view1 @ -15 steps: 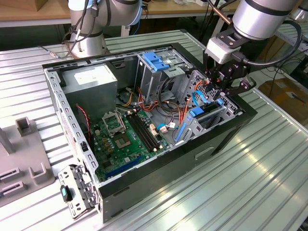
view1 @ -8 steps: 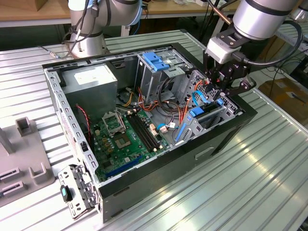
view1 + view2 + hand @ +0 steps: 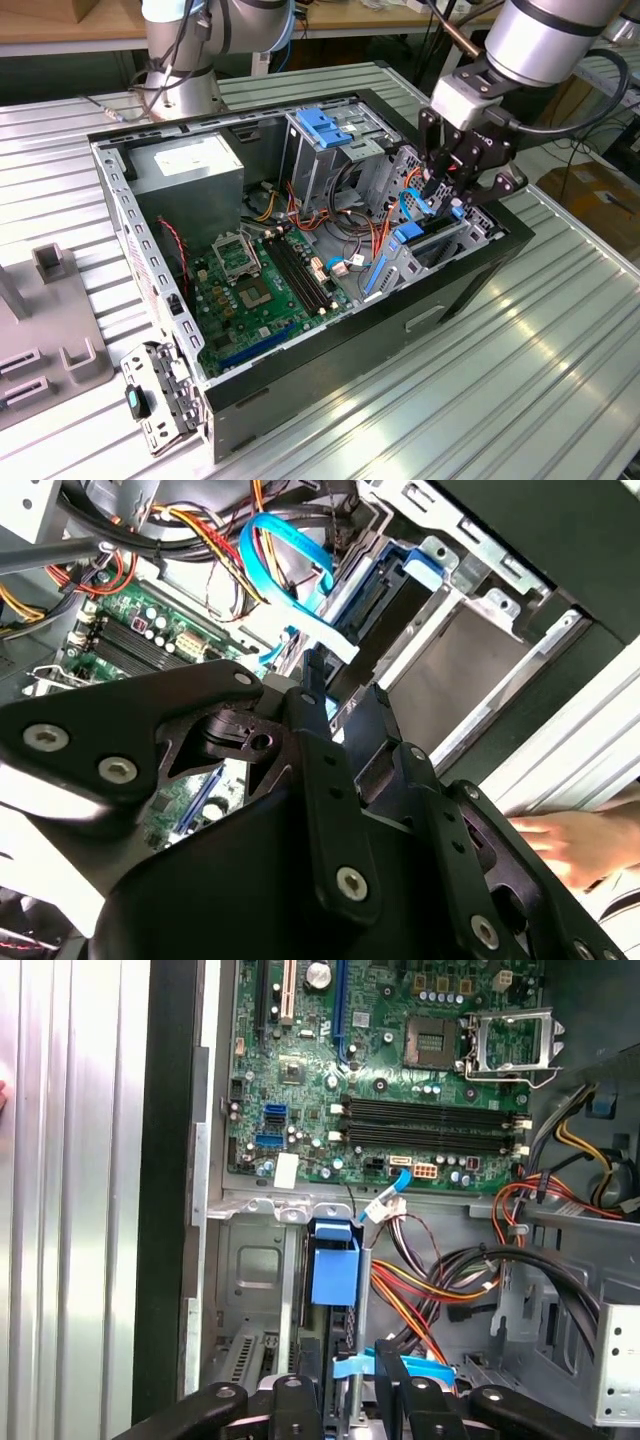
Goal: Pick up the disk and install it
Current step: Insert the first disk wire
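Observation:
An open computer case (image 3: 150, 250) lies on its side on the ribbed metal table. My gripper (image 3: 452, 200) hangs low over the drive bay at the exterior view's right end of the case. A dark piece with blue plastic ends, which looks like the disk (image 3: 440, 243), sits slanted in that bay just under the gripper. In the second wrist view the gripper (image 3: 340, 685) points at the same dark disk (image 3: 470, 665). In the first wrist view the gripper (image 3: 350, 1400) straddles a dark slot headed by a blue plastic piece (image 3: 335, 1270).
A light-blue flat cable (image 3: 285, 555) and orange and yellow wire bundles (image 3: 440, 1290) crowd the bay. The green motherboard (image 3: 255, 290), the grey power-supply box (image 3: 190, 165) and a metal cage with a blue latch (image 3: 325, 125) fill the case. A person's hand (image 3: 570, 845) rests on the table outside it.

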Tool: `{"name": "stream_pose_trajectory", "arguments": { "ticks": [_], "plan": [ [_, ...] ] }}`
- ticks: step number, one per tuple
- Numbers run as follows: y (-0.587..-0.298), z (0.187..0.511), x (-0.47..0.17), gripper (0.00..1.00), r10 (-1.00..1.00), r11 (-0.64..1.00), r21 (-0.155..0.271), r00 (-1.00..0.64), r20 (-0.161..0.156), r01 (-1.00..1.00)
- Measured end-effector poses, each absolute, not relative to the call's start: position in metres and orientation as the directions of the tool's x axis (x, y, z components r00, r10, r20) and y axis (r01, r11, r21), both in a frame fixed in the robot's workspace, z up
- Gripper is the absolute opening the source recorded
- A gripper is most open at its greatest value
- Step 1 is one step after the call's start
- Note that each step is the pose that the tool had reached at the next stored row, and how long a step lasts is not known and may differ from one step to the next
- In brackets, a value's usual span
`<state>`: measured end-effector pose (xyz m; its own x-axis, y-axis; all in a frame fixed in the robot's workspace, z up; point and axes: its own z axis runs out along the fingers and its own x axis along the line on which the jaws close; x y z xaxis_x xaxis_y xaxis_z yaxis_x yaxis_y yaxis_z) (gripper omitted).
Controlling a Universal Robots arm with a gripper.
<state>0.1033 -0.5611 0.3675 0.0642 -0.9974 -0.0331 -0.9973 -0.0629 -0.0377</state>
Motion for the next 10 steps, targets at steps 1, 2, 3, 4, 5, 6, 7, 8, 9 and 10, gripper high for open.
{"name": "stream_pose_trajectory", "arguments": {
  "ticks": [1, 2, 3, 4, 5, 6, 7, 8, 9, 10],
  "plan": [
    [-0.561, 0.367, 0.104, 0.36, -0.998, -0.061, -0.032, 0.062, -0.032, -0.998],
    [-0.561, 0.366, 0.105, 0.36, -0.998, -0.058, -0.026, 0.059, -0.033, -0.998],
    [-0.561, 0.366, 0.106, 0.36, -0.998, -0.056, -0.024, 0.057, -0.032, -0.998],
    [-0.561, 0.365, 0.109, 0.36, -0.998, -0.054, -0.024, 0.055, -0.032, -0.998],
    [-0.561, 0.365, 0.111, 0.36, -0.998, -0.053, -0.023, 0.053, -0.033, -0.998],
    [-0.561, 0.364, 0.113, 0.36, -0.998, -0.052, -0.024, 0.052, -0.033, -0.998],
    [-0.561, 0.364, 0.114, 0.36, -0.998, -0.051, -0.024, 0.052, -0.033, -0.998],
    [-0.561, 0.364, 0.114, 0.36, -0.998, -0.051, -0.023, 0.052, -0.032, -0.998],
    [-0.561, 0.364, 0.114, 0.36, -0.998, -0.051, -0.024, 0.052, -0.033, -0.998],
    [-0.561, 0.364, 0.114, 0.36, -0.998, -0.049, -0.023, 0.05, -0.033, -0.998]
  ]
}}
